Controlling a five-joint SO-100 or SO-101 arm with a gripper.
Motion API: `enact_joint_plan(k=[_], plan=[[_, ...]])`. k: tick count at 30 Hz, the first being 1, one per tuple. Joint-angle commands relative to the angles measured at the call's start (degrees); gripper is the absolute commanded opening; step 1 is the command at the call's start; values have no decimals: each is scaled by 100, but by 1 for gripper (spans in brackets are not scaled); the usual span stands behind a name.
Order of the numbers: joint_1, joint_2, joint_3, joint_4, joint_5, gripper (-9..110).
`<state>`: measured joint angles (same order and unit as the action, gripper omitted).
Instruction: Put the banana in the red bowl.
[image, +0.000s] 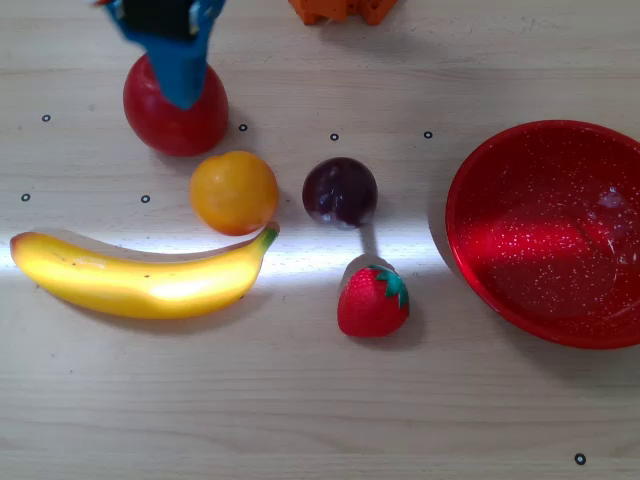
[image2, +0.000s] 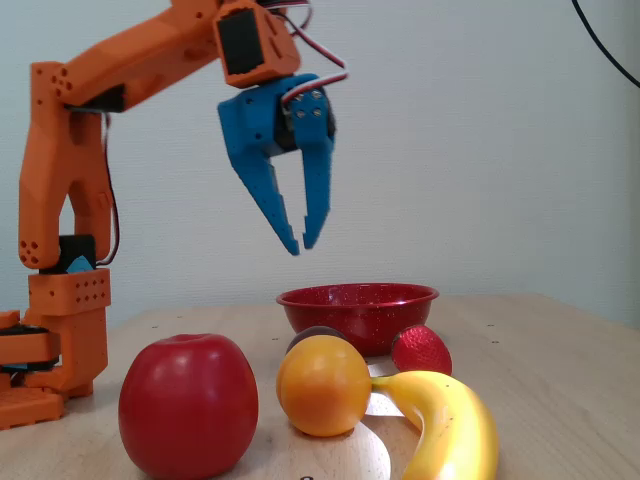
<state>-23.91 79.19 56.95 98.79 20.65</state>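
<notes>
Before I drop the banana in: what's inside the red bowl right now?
Overhead, the red bowl holds no fruit, just its glittery inside; its right edge is cut off by the frame. The banana lies on the table.

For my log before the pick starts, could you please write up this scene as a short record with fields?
tool: raised well above the table, empty, tips nearly together
banana: lying flat on the table, untouched
red bowl: empty, at the right edge of the overhead view
other fruit: apple, orange, plum, strawberry
nearest to banana's stem: orange
task state: not started
</notes>
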Motion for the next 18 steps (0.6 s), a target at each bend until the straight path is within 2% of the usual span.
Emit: enact_joint_plan(k=[1,4,18], plan=[[-193,35,-958,88,158,0],[-281,-457,-1485,62,229,2],[-448,-2268,-2663,-79,571,40]])
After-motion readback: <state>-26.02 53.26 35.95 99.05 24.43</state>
